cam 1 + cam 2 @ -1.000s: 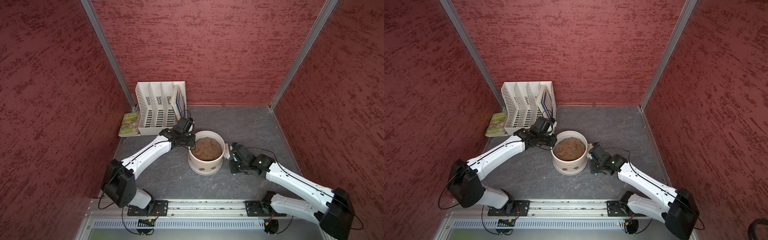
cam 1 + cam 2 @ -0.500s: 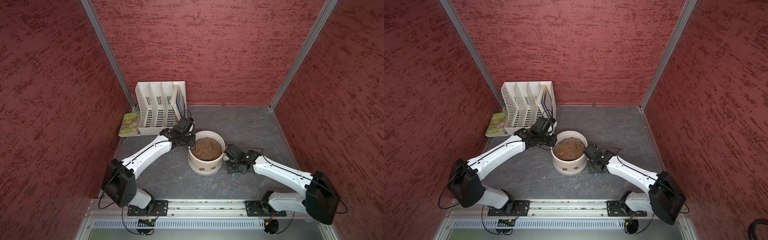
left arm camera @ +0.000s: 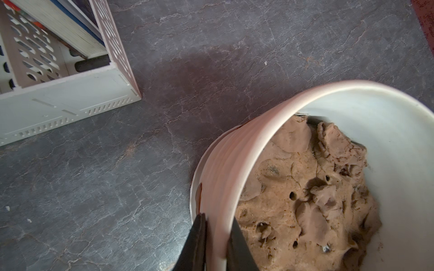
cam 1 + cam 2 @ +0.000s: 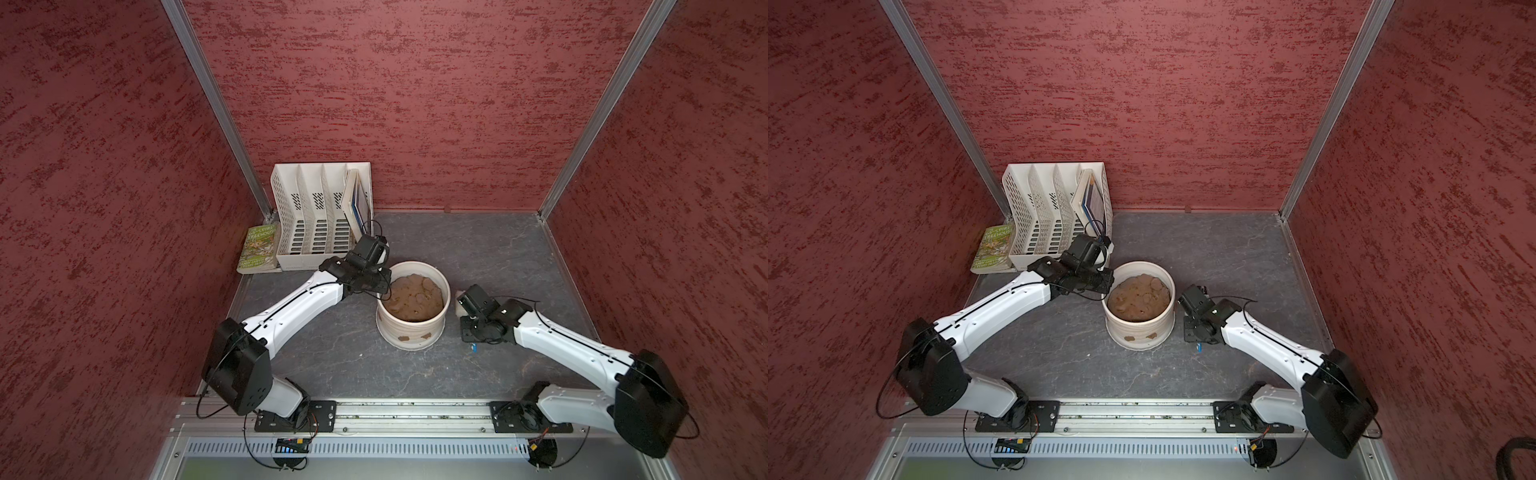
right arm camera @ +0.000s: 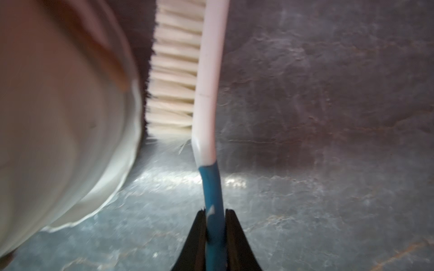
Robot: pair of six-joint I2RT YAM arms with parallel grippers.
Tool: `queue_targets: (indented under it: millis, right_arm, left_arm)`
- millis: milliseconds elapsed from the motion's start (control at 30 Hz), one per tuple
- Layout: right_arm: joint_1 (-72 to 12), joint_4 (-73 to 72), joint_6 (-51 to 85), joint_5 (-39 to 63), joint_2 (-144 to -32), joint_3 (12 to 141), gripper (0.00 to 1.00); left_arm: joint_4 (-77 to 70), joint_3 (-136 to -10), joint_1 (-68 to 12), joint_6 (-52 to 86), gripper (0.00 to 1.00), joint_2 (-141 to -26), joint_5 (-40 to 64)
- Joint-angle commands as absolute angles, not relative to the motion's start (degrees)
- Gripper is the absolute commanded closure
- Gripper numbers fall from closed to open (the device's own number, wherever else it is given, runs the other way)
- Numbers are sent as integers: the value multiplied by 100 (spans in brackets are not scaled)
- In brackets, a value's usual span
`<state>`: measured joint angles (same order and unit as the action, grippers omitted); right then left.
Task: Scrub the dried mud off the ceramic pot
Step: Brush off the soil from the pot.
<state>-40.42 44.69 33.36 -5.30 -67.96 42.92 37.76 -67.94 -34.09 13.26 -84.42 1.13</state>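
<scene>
Clamped with left gripper (image 3: 217,223) on ceramic pot (image 4: 415,330) rim, 9 o'clock side. Clamped with right gripper (image 5: 216,214) on brush (image 5: 207,93) handle, pot just beside at 9 o'clock.

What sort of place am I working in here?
Most likely a staged robot test booth: red textured wall panels between aluminium posts, a metal mounting rail at the front, and a file organiser near the ceramic pot.

cream-white ceramic pot (image 4: 414,330) with faint ribs, reddish-brown dried mud (image 4: 404,338), tan-brown soil (image 4: 412,297), brush (image 5: 207,105) white with blue handle, dark grey veined floor (image 4: 478,249), mottled dark red walls (image 4: 415,104), white slotted file organiser (image 4: 316,216), green book (image 4: 258,248)
</scene>
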Motion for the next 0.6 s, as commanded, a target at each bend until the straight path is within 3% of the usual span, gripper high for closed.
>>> queue_targets:
  millis: [0,267,567]
  right_arm:
    - [-4306,4356,3045,-358,-6280,4364,100]
    - [-4780,4311,3156,-577,-6367,4238,100]
    - [-4584,4394,3157,-1086,-7847,5119,100]
  left_arm:
    - [3576,-6675,-3393,1578,100,-8432,325]
    - [3596,-6939,-3413,1315,100,-8563,300]
    - [3665,-7045,-3529,1211,100,-8674,338]
